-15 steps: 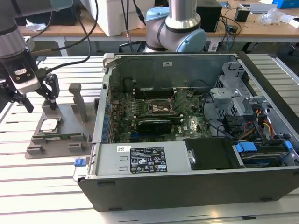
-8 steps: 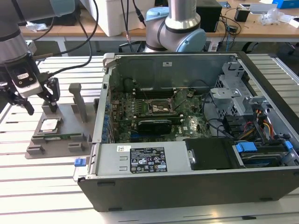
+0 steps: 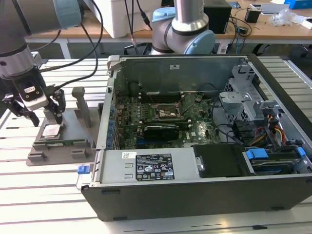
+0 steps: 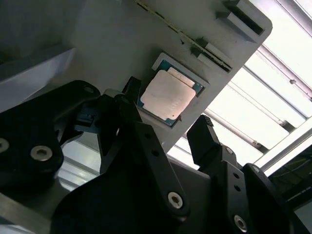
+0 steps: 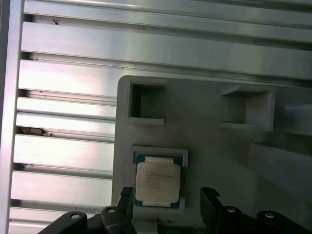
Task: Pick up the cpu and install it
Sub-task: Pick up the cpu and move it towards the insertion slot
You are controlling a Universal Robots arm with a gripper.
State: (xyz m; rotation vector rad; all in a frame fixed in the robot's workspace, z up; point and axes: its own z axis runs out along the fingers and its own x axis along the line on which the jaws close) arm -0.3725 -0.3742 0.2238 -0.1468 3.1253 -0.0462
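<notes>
The cpu point(image 3: 51, 130), a small square chip with a silver top, lies flat in a recess of the grey plastic tray point(image 3: 36, 157) at the exterior view's left. My gripper point(image 3: 46, 118) hangs just above it, open, with one black finger on each side. In the first wrist view the cpu point(image 5: 157, 181) sits between the two fingertips point(image 5: 209, 196), with a gap on both sides of my gripper point(image 5: 167, 195). In the second wrist view the cpu point(image 4: 168, 95) lies in its seat on the tray point(image 4: 122, 44), with my gripper point(image 4: 167, 108) open over it.
An open computer case point(image 3: 204, 195) stands at the exterior view's right, its motherboard point(image 3: 161, 122) and socket point(image 3: 168, 113) exposed. Upright grey posts point(image 3: 80, 105) rise from the tray beside my gripper. A second robot arm's base point(image 3: 183, 29) stands behind the case. The table is slatted aluminium point(image 5: 68, 151).
</notes>
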